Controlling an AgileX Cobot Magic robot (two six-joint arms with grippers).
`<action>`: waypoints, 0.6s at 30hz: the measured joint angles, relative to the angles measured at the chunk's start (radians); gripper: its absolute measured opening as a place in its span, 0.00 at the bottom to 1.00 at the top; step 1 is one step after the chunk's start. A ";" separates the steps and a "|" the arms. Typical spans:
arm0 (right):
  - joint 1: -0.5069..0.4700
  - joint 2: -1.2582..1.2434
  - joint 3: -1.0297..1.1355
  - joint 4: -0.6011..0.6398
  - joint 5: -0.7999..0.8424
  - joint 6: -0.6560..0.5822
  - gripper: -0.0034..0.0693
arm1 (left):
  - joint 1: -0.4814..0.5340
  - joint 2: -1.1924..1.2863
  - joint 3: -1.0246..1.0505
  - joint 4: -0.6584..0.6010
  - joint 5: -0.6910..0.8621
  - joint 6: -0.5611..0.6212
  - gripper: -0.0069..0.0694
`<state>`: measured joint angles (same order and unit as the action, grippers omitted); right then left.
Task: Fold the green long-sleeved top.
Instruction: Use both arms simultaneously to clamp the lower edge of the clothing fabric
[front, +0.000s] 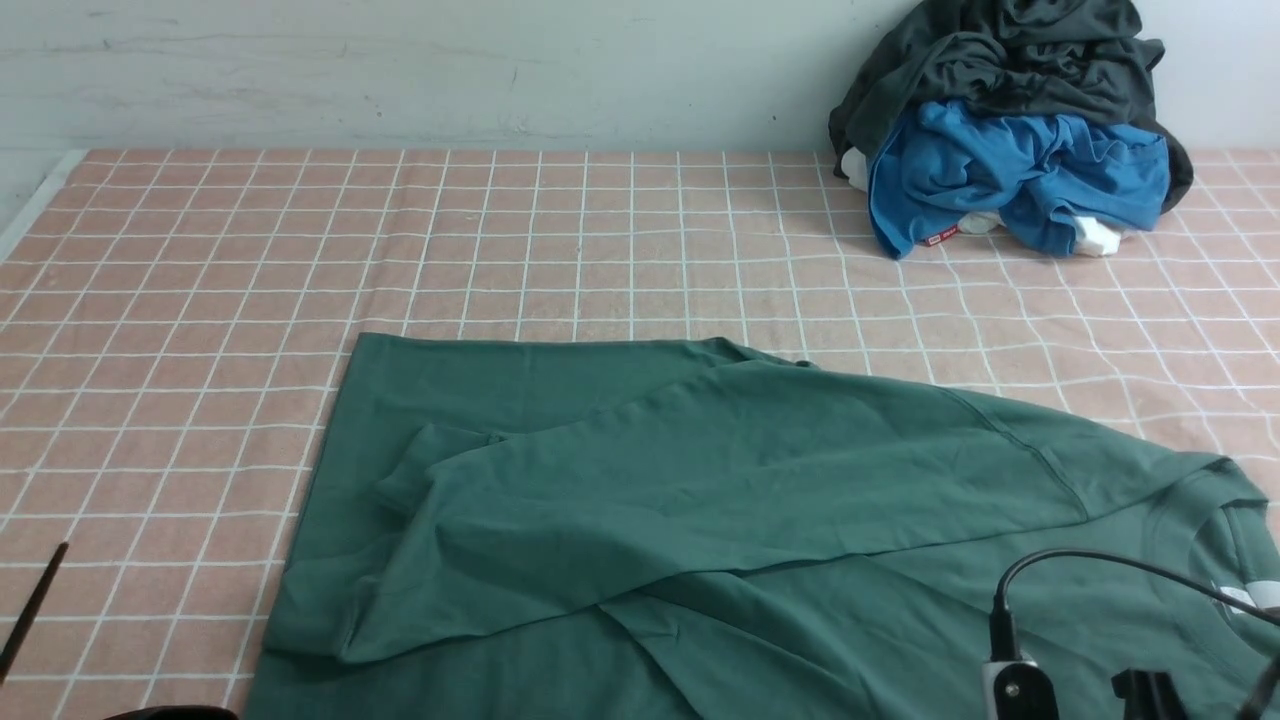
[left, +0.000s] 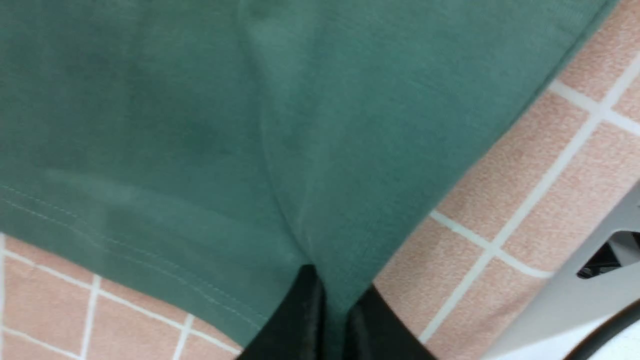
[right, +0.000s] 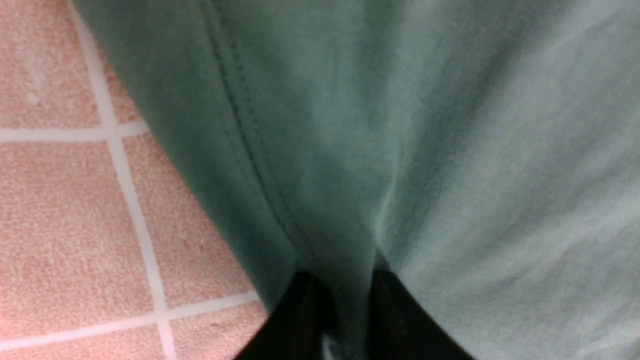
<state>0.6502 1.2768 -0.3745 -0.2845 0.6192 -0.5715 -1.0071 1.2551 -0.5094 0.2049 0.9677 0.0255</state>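
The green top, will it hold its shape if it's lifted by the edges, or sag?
Probably sags: the green top lies in soft folds. It likely bunches where pinched, as fabric gathers between the left fingers.

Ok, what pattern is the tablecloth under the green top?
The tablecloth is salmon pink with a grid of thin white lines; the front view shows it best.

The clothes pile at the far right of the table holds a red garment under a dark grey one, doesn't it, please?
Not quite: the front view shows a blue garment, not a red one, under the dark grey garment. The rest is right.
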 joint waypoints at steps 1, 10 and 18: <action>0.000 0.001 0.000 -0.001 -0.001 0.000 0.14 | 0.000 0.000 0.000 0.005 0.000 0.000 0.10; 0.000 0.010 -0.049 -0.004 0.056 -0.001 0.07 | 0.000 0.000 0.000 0.029 -0.001 -0.010 0.10; 0.000 -0.029 -0.157 0.000 0.216 -0.001 0.07 | 0.008 0.000 -0.041 0.108 0.039 -0.069 0.11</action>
<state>0.6502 1.2480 -0.5313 -0.2845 0.8350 -0.5722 -0.9987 1.2551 -0.5505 0.3125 1.0068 -0.0432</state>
